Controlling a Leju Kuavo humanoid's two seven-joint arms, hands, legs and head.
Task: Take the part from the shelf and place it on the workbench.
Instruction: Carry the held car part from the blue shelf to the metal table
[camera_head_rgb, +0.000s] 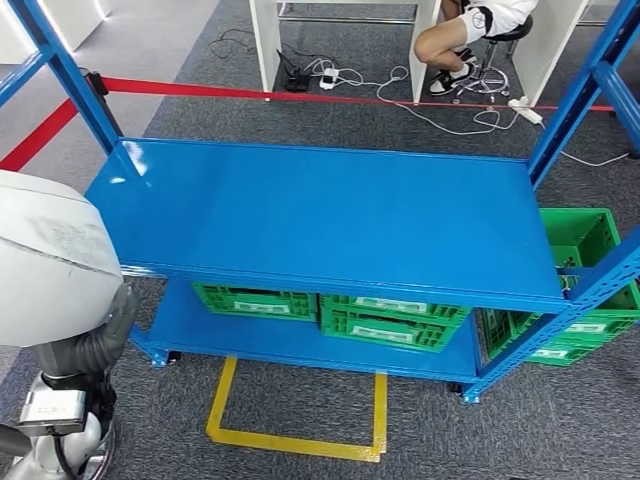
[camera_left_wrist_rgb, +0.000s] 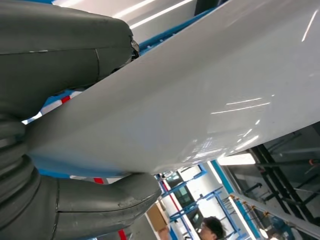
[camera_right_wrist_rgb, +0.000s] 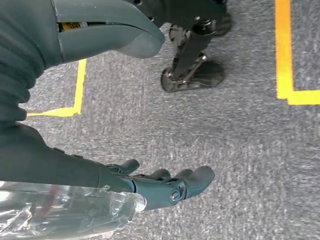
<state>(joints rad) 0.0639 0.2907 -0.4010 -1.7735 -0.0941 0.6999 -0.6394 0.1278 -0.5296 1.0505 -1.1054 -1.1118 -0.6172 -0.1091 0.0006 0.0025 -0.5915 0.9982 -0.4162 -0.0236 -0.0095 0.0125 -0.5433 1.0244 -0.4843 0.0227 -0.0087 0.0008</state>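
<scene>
The part (camera_head_rgb: 45, 255) is a large white glossy shell with a rounded surface, at the left edge of the head view, in front of the shelf's left end. My left hand (camera_head_rgb: 106, 335) grips it from below; in the left wrist view the thumb and fingers of the left hand (camera_left_wrist_rgb: 56, 60) clamp the part's (camera_left_wrist_rgb: 196, 85) smooth white sheet from both sides. The blue shelf's (camera_head_rgb: 324, 215) middle board is bare. My right hand (camera_right_wrist_rgb: 151, 185) hangs over the grey carpet with its fingers spread and nothing in it.
Green crates (camera_head_rgb: 392, 322) stand on the shelf's bottom board, and another green crate (camera_head_rgb: 581, 240) sits at the right. Blue uprights (camera_head_rgb: 72, 80) flank the shelf. Yellow floor tape (camera_head_rgb: 302, 440) marks a square below. A person (camera_head_rgb: 468, 30) sits on a stool behind, among cables.
</scene>
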